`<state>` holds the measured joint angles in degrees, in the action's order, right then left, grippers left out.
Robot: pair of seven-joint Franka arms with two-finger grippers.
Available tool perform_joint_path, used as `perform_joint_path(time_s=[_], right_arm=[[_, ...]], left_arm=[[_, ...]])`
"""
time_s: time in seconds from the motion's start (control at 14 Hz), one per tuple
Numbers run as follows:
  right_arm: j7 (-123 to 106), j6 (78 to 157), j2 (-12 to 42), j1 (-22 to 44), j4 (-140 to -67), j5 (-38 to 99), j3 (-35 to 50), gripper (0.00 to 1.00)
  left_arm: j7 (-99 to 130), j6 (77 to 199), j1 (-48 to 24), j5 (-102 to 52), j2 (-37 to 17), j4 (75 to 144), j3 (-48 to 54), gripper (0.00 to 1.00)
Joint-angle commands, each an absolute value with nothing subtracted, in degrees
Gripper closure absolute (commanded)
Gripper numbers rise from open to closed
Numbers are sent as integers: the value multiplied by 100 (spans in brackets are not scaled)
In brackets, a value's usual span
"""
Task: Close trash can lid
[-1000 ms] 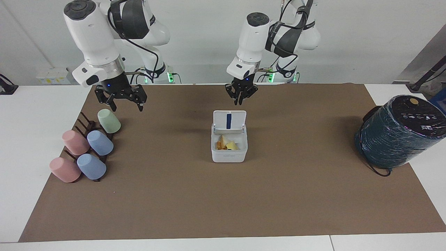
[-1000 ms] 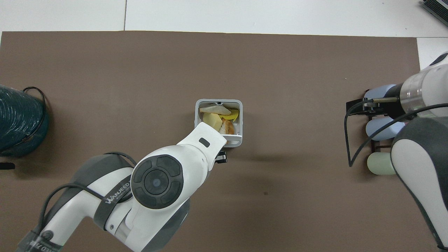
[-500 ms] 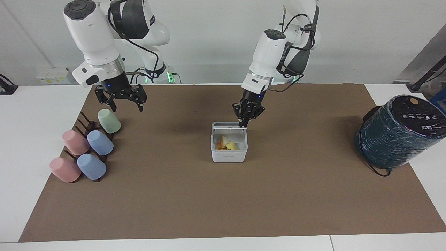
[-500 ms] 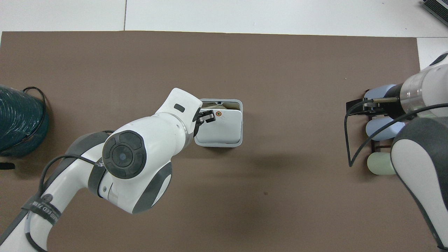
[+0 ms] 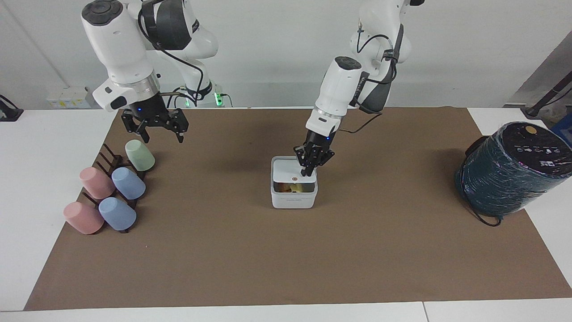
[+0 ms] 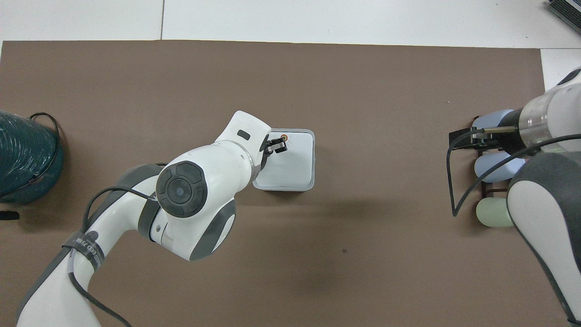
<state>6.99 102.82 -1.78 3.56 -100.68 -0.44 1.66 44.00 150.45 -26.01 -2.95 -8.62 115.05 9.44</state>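
The small white trash can [image 5: 293,201] stands at the middle of the brown mat, and shows in the overhead view [image 6: 312,184]. Its white lid [image 5: 286,171] [image 6: 295,163] is tilted down almost flat, orange-red dot [image 5: 293,178] upward. A narrow gap at the edge farther from the robots still shows yellow scraps [image 5: 290,188]. My left gripper [image 5: 306,171] [image 6: 278,146] is shut and its tips rest on the lid beside the dot. My right gripper [image 5: 154,129] is open and empty, and waits above the cup rack.
A dark rack with several pastel cups [image 5: 111,188] [image 6: 494,163] lies at the right arm's end of the table. A large dark teal wrapped cylinder [image 5: 514,170] [image 6: 27,156] stands at the left arm's end.
The lid stood upright and open; my left gripper came over it and pushed it down to nearly flat. The right arm has not moved.
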Motion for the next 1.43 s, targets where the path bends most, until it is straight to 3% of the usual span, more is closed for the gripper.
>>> perform_joint_path(time_s=[0.0,0.93,1.14,1.36], right_arm=[[554,10230,-316,272,-10195,-35,211,0],[554,10230,-316,272,-10195,-26,211,0],[554,10230,-325,272,-10195,-26,211,0],[554,10230,-316,272,-10204,-35,211,0]], left_arm=[[4447,15354,-2829,-369,-1202,11408,932,80],[4368,15715,-2962,-299,-1802,11268,914,81],[4325,14911,-2787,-299,-1697,10716,905,80],[4211,13109,-2401,-290,-1670,9487,905,79]])
